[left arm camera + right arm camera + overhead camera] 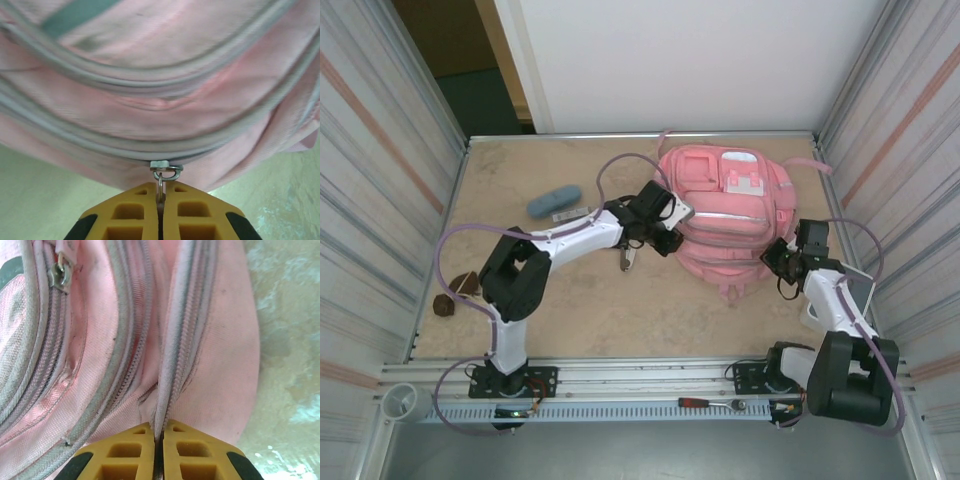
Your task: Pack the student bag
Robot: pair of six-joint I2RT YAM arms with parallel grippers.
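Left wrist reveals left claw (pixel 160 192) pinching a zipper pull (pixel 161 186); right claw (pixel 159 430) grips seam on student bag (pixel 220 365).

We have two arms, the left arm (pixel 570 238) and the right arm (pixel 835 303), built of white links and black joint housings, each with a looping mauve cable (pixel 442 258). Our fingers (pixel 129 212) are mustard-yellow, moulded with rectangular recesses, black at the outer corners.
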